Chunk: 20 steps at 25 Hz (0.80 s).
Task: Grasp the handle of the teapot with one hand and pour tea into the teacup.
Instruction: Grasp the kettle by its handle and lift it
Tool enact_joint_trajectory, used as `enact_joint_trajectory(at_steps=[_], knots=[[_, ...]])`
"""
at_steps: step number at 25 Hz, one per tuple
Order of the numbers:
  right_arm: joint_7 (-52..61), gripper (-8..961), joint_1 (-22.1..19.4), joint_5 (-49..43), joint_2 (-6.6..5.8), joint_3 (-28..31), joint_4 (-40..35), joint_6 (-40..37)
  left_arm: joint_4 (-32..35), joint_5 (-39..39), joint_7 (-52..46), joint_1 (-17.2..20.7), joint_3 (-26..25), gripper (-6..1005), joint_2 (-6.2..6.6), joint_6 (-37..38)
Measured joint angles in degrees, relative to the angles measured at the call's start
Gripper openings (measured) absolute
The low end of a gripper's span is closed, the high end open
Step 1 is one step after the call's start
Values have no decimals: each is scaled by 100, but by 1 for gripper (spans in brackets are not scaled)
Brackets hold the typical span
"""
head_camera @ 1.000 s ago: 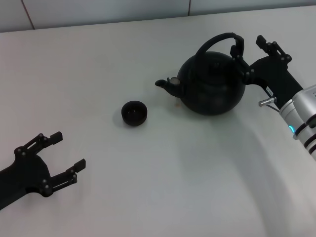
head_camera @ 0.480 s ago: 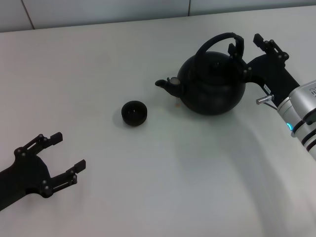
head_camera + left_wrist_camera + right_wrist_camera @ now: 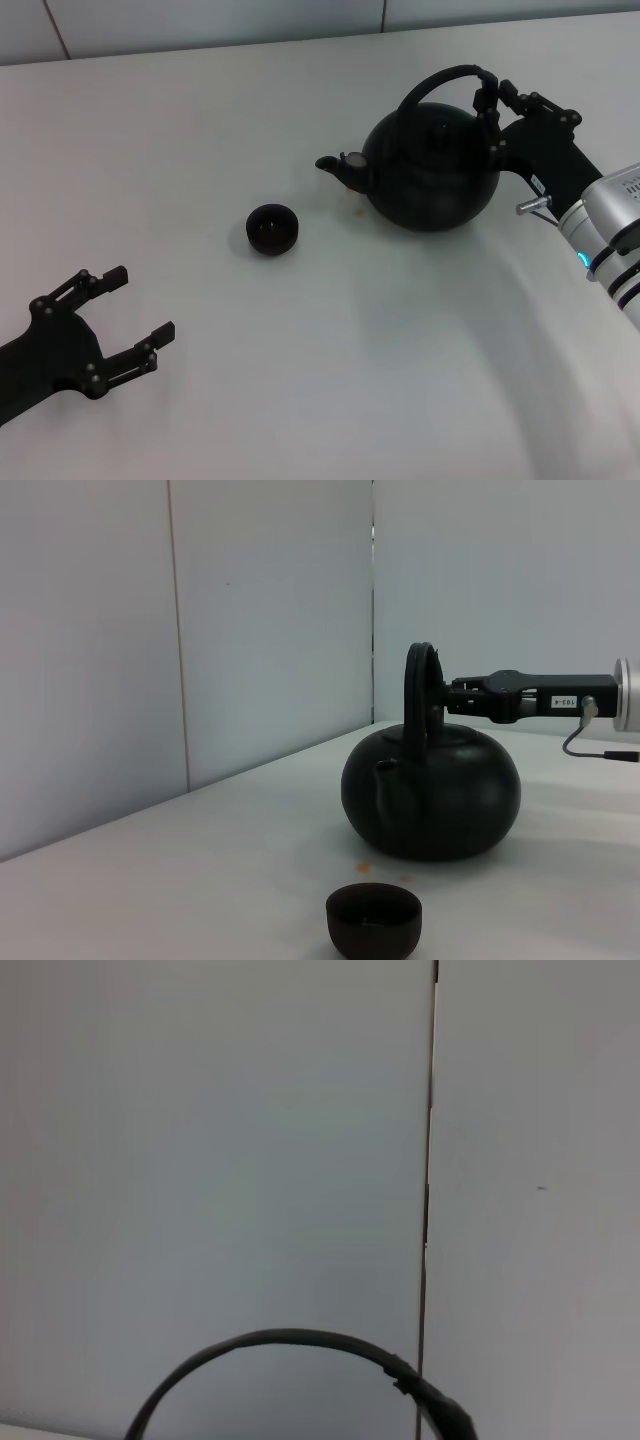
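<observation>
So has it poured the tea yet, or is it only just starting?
Just starting. The right pincer has closed around the arched black handle of the round matte-black teapot, which sits on the white table. Lifting and pouring into the small black teacup remain. The left pincer rests open, idle.

Right end effector (image 3: 492, 98) closed, arm extended; left end effector (image 3: 118, 318) spread.

Both pincers are matte black, built of jointed links with small pale screws at the pivots. The left pincer (image 3: 128, 322) has two slim fingers ending in blocky tips. The right pincer (image 3: 515, 95) joins a black wedge-shaped body carrying a small white label, then a silver-white wrist with black rings, a cyan light and a short metal stub.
</observation>
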Motion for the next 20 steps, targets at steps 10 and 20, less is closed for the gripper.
enact_joint_trajectory(at_steps=[10,20], knots=[[0,115,20,7,-1,18,-27,-35,0,-9,-19,7,0,859,0,11],[217,73,-17,12,-17,-1,-57,-635,1,-9,-4,17,0,860,-5,11]])
